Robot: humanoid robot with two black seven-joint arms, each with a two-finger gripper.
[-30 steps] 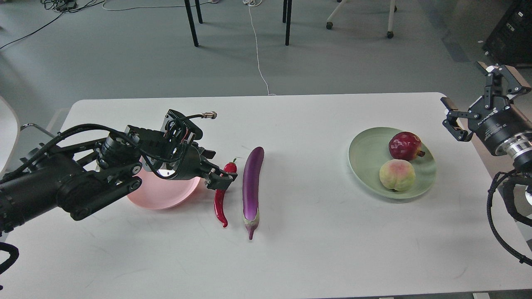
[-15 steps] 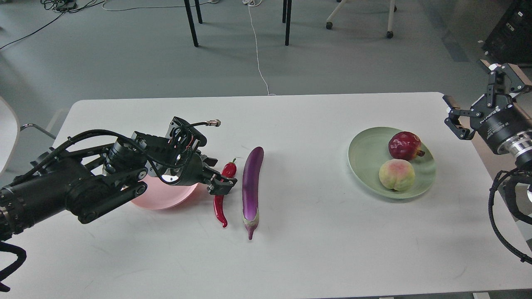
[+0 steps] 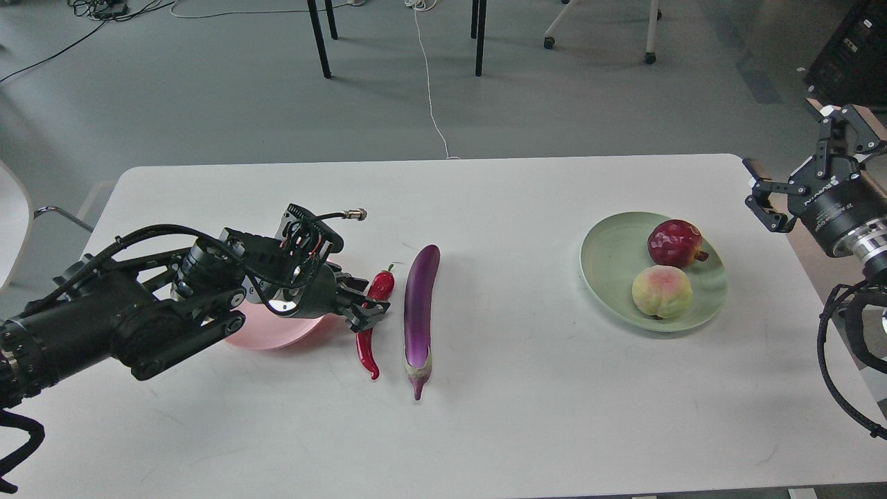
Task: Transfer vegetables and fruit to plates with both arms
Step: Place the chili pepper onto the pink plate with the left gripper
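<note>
- The left gripper (image 3: 365, 310) has been lowered onto the chili (image 3: 369, 320), left of centre, its fingers apart around it.
- A grasp is judged imminent.
- The right gripper (image 3: 797, 188) is held open at the right edge.

You have one view, from the robot's head, looking forward and down across the white table (image 3: 485, 430). The near edge sits close below you; the far edge and grey floor (image 3: 208, 90) lie beyond. Both arms enter from the sides.

two plates (image 3: 610, 263), two fruits (image 3: 662, 292), two vegetables (image 3: 420, 305), two arms (image 3: 125, 322).
</note>
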